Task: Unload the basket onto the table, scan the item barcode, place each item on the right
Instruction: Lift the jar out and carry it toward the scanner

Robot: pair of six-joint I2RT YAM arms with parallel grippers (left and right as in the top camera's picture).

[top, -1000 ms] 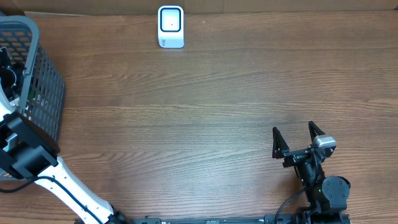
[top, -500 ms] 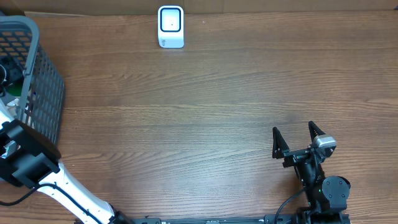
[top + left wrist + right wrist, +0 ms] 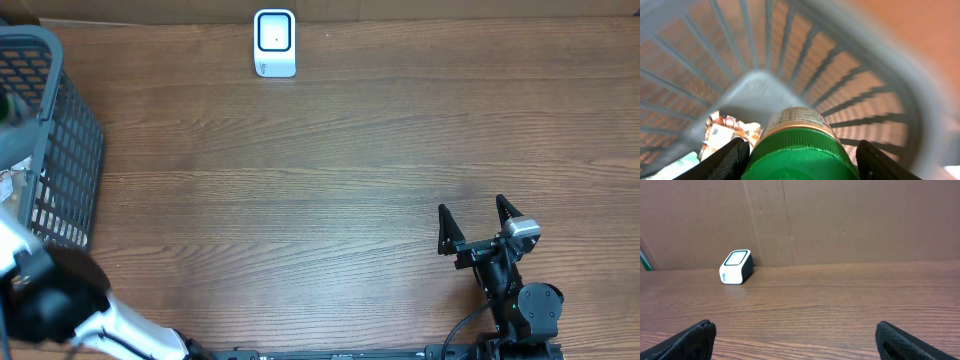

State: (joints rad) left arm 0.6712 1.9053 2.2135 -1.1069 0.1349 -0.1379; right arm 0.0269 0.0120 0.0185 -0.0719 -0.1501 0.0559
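Left arm (image 3: 60,300) now sits nearer 7 o'clock; only its wrist view shows left gripper (image 3: 802,150) pinching green-capped bottle (image 3: 796,119) end-on, cap nearest; right gripper (image 3: 471,206) splayed.

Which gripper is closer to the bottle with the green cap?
Left. The left gripper holds the green-capped bottle at the basket. The right gripper sits open at the opposite side of the table, far from the bottle.
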